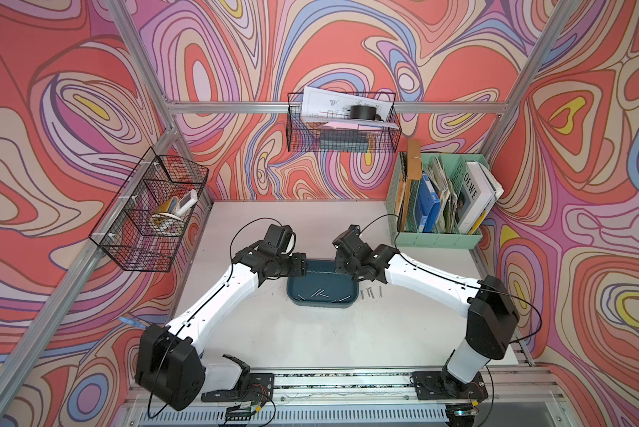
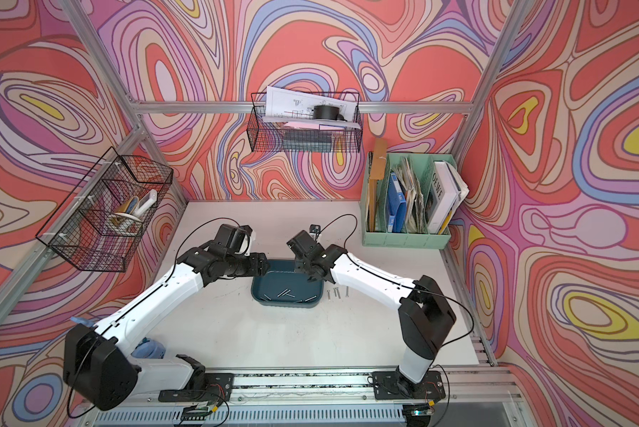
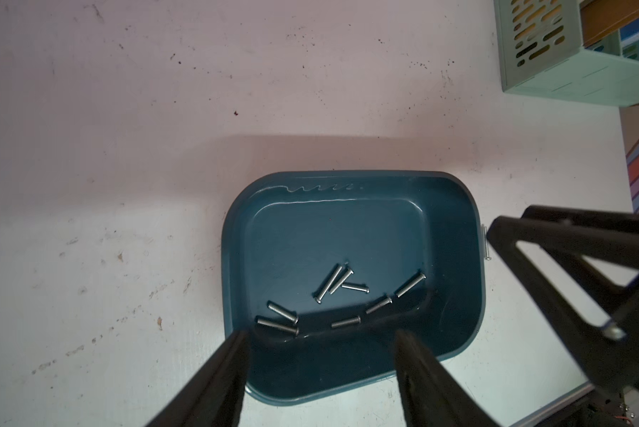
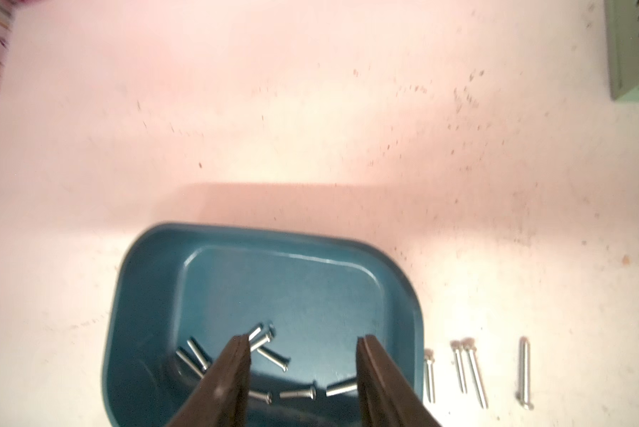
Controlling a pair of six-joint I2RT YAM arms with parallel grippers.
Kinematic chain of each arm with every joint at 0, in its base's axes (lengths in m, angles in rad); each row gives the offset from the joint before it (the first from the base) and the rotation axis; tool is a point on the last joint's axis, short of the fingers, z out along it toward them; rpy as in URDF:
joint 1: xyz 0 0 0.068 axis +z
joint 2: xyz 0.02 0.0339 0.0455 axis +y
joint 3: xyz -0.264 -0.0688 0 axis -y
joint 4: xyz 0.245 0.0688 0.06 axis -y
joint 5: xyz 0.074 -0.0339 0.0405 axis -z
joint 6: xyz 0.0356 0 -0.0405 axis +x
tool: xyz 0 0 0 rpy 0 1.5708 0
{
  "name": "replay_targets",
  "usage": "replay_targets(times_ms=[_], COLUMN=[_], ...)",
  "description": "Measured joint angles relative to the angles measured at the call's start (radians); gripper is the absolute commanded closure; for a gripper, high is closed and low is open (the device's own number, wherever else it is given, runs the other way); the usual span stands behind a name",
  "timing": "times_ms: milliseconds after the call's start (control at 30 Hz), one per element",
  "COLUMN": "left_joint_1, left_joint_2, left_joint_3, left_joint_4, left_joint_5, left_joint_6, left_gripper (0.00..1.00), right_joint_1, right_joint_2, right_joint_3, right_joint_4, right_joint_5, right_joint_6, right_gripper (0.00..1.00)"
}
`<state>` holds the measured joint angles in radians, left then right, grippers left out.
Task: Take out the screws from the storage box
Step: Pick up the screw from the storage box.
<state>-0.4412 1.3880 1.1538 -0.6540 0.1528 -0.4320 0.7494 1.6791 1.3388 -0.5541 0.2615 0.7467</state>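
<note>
Eight screws (image 3: pixel 328 283) lie inside the storage box (image 3: pixel 329 236), all in the half nearer the arm bases: three bunched mid-floor, two by the left wall, three strung along the near wall; four more screws (image 4: pixel 476 374) lie in a row on the desk (image 1: pixel 310 344) just beside the box's right rim, not touching it. The box sits mid-desk between the two arms. The left hand (image 3: pixel 321 334) hangs over the near rim, fingers spread with nothing between them; the right hand (image 4: pixel 303 340) hangs over the box's floor, fingers also apart and empty. Bare desk stretches in front of and behind the box; one green file organizer (image 1: pixel 439 236) stands in the far right corner; two wire baskets (image 1: pixel 151 222) hang on the walls.
</note>
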Motion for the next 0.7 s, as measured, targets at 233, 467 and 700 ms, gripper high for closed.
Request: replay_targets(times_ms=[233, 467, 700], left_joint_1=[-0.084, -0.088, -0.121], left_joint_2=[0.221, 0.371, 0.392], left_joint_3=[0.175, 0.327, 0.35], left_joint_4=[-0.113, -0.304, -0.42], left_joint_5=[0.032, 0.049, 0.016], left_joint_6=[0.127, 0.129, 0.102], left_gripper=[0.37, 0.4, 0.42], right_joint_1=[-0.24, -0.353, -0.426], right_joint_2=[-0.034, -0.042, -0.031], right_joint_3=[-0.092, -0.072, 0.032], right_joint_4=[0.093, 0.036, -0.076], right_joint_5=[-0.013, -0.057, -0.068], right_joint_6=[-0.078, -0.111, -0.205], right_gripper=[0.52, 0.53, 0.53])
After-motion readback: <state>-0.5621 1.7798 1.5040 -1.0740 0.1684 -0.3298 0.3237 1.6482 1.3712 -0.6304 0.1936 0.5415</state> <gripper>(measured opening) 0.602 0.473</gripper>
